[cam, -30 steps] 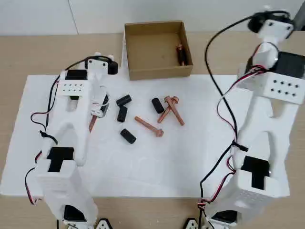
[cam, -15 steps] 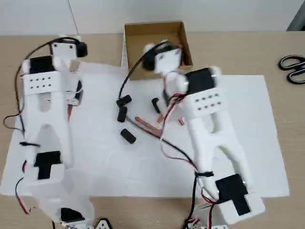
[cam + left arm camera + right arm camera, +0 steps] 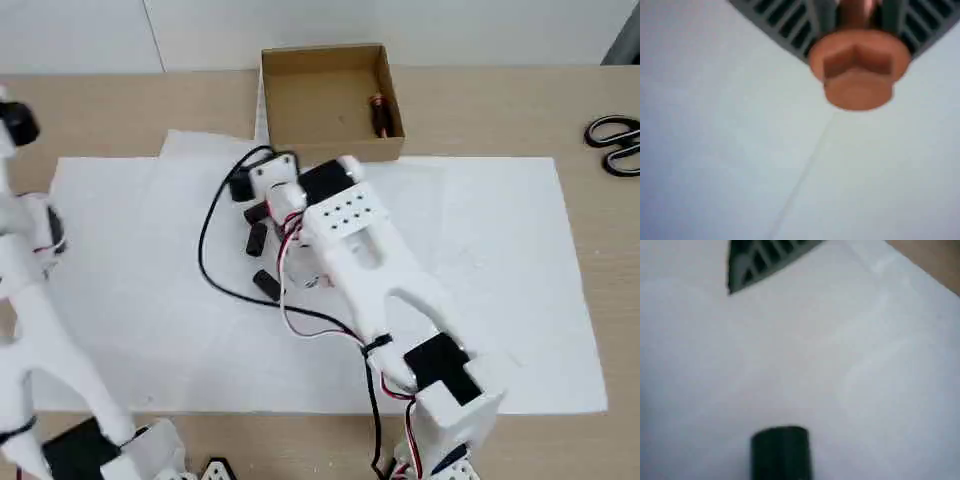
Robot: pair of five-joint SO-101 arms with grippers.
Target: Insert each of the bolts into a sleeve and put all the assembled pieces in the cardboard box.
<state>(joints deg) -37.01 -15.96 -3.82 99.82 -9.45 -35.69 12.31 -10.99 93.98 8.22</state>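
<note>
A copper bolt is clenched by its shank in the left gripper, head outward, over the white sheet. The right gripper is released. It is held low over the upper middle of the sheet, and a black sleeve is seen lying close before it.

In the high view an upper sleeve and a lower sleeve are seen just left of the right arm, by which the sheet's middle is covered. The cardboard box is set at top centre, with one assembled piece by its right wall. Scissors are seen at the right edge.
</note>
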